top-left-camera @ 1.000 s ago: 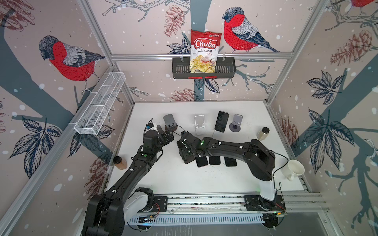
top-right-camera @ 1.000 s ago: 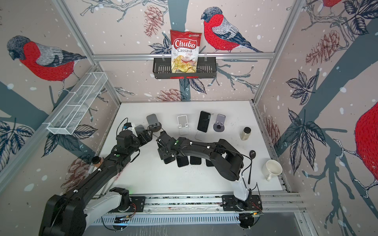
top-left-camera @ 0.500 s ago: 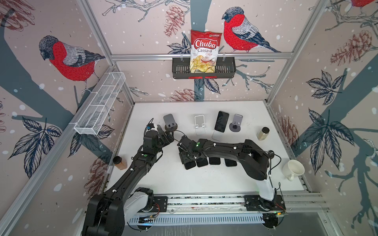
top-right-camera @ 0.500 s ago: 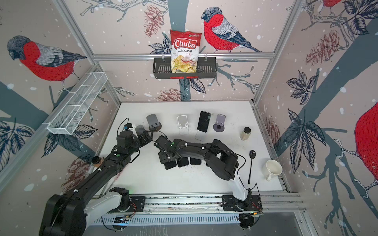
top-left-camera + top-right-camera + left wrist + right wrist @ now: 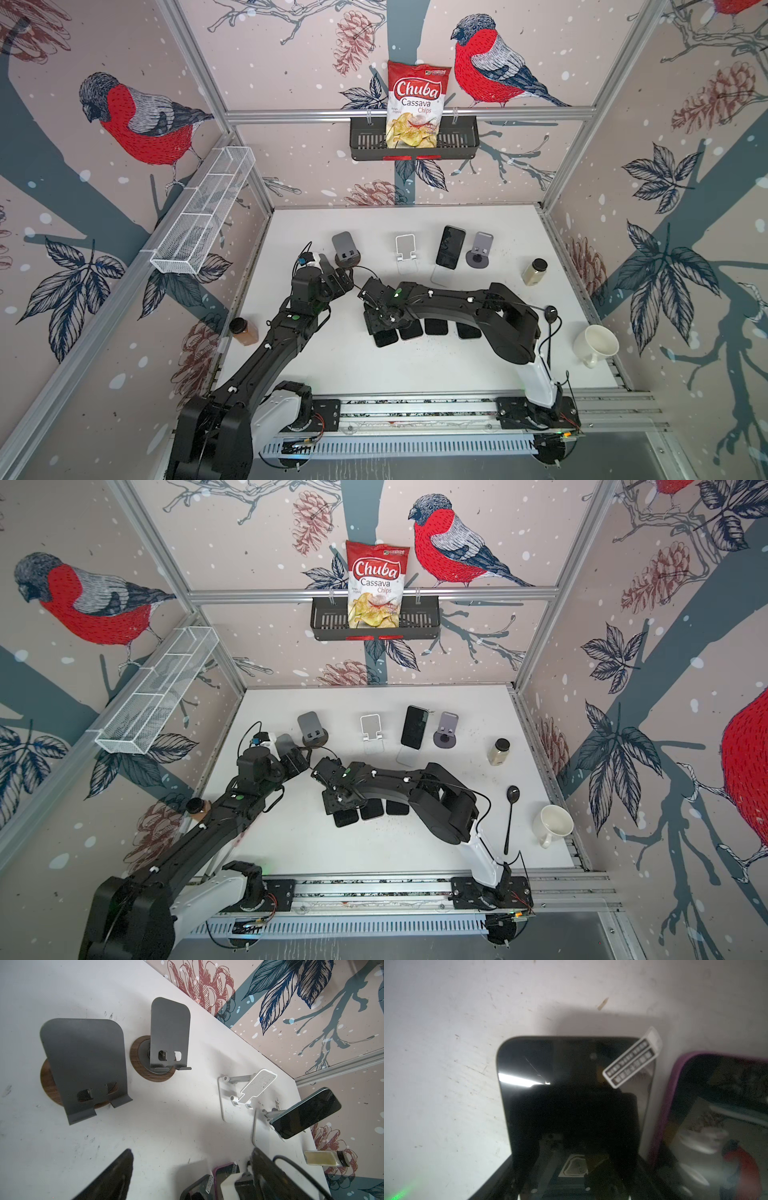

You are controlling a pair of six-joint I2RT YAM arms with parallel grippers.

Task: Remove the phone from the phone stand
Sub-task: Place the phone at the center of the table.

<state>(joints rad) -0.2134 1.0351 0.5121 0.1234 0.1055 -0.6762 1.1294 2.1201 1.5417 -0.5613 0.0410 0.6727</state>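
A dark phone leans on a white phone stand at the back of the table. Nearer the front, my right gripper is shut on a black phone by its long sides. That phone lies at the left end of a row of several phones, beside a purple-cased one. My left gripper hangs open over bare table in front of a grey stand, holding nothing.
Empty stands line the back: grey on a wooden disc, white, lilac. To the right are a small jar, a black spoon and a white mug. A brown bottle stands left.
My right gripper has carried the black phone slightly toward the front, down to the left end of the row on the table. The left arm has hardly moved.
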